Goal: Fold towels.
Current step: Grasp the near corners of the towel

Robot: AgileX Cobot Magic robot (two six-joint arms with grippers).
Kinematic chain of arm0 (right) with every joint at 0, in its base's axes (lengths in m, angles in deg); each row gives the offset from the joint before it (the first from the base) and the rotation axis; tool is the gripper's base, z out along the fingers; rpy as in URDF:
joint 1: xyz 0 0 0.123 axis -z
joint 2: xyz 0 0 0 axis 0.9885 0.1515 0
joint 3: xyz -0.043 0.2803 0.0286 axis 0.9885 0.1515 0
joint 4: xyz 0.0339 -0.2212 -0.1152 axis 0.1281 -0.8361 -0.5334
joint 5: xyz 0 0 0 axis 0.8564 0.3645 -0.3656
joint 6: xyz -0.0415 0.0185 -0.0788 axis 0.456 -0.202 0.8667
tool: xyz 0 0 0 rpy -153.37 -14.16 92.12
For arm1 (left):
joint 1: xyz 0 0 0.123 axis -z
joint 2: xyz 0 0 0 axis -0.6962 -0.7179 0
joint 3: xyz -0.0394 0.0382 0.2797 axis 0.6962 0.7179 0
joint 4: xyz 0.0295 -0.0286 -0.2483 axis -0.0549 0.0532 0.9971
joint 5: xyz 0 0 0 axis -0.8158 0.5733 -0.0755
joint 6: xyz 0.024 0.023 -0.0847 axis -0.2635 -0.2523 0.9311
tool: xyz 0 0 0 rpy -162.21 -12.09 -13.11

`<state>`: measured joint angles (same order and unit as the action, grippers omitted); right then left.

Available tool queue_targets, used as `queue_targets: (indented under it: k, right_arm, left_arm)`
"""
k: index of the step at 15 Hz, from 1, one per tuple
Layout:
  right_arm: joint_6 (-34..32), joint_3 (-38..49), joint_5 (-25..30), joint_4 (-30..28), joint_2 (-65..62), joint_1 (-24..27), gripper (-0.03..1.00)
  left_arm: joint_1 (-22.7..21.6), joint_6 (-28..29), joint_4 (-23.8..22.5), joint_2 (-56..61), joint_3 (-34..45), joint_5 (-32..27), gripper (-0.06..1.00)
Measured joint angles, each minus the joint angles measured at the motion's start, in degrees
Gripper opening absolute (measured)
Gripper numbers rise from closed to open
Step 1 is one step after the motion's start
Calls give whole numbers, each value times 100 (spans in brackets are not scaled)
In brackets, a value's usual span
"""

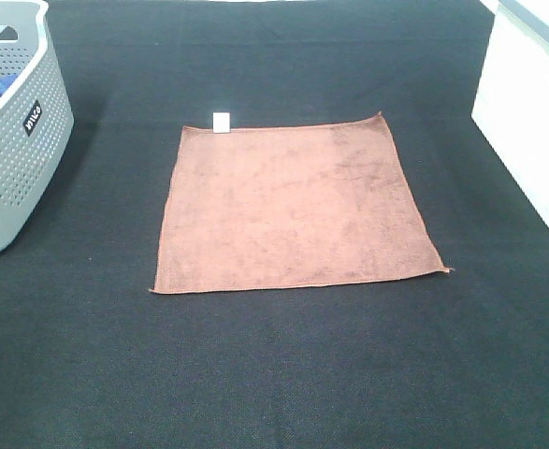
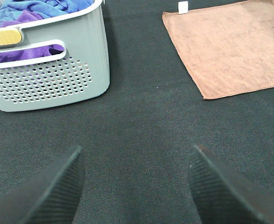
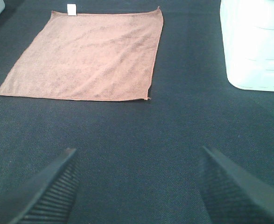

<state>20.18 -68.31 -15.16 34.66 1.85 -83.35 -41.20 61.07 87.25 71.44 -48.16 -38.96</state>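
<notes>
A terracotta-brown towel [image 1: 297,206] lies flat and unfolded at the centre of the overhead frame, its white tag [image 1: 221,122] on the upper edge. No fold has been made yet. A grey basket [image 1: 31,140] sits upper left. The left gripper [image 2: 136,154] and right gripper [image 3: 137,151] hover short of the towel, spread wide and empty.

Dark desk under soft, even light.
The desk [image 1: 274,374] is covered in a black, finely woven fabric that fills the ground of every view. A grey perforated basket [image 1: 21,159] with a white rim stands at its far left, and a bright white plastic bin [image 1: 531,122] stands at the far right. Shadows beside both are faint and soft-edged.
</notes>
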Motion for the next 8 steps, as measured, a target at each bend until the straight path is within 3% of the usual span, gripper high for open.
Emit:
queue_targets:
  k: [8]
  right_arm:
    - [0,0,0,0,0,0,68]
  left_arm:
    - [0,0,0,0,0,0,62]
